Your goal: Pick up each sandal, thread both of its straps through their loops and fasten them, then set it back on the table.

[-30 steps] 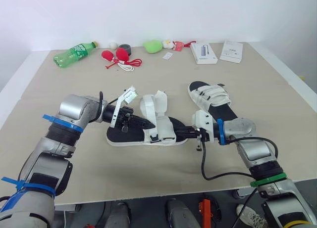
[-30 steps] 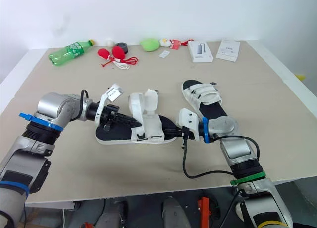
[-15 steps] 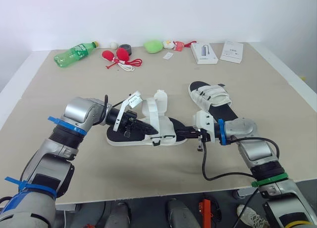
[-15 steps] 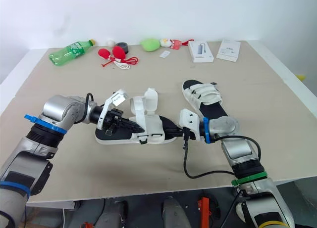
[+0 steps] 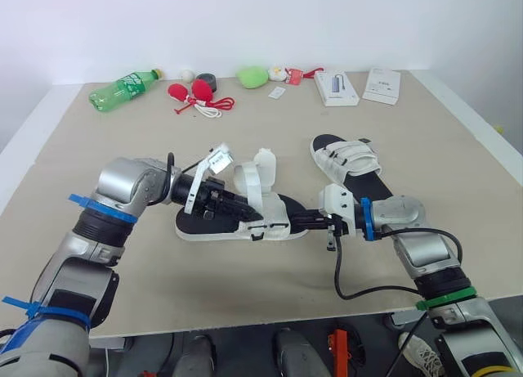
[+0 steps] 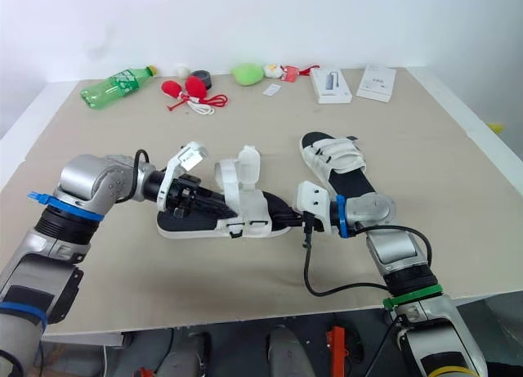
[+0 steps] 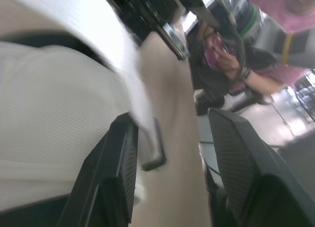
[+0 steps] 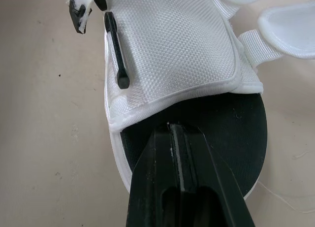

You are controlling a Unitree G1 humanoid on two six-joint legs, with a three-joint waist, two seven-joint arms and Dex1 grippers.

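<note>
The near sandal (image 5: pixel 274 227) is found flat on the table (image 5: pixel 245 287). The left gripper (image 5: pixel 243 208) is held spread apart at its straps. The right gripper (image 5: pixel 298 222) is pressed closed on its footbed.

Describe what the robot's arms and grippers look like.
Both arms are silver-grey metal with black ribbed joints. The left arm wears blue tape bands. The right arm has a blue band, a green band and a looping black cable. The left gripper and right gripper are black, behind white wrist mounts.
</note>
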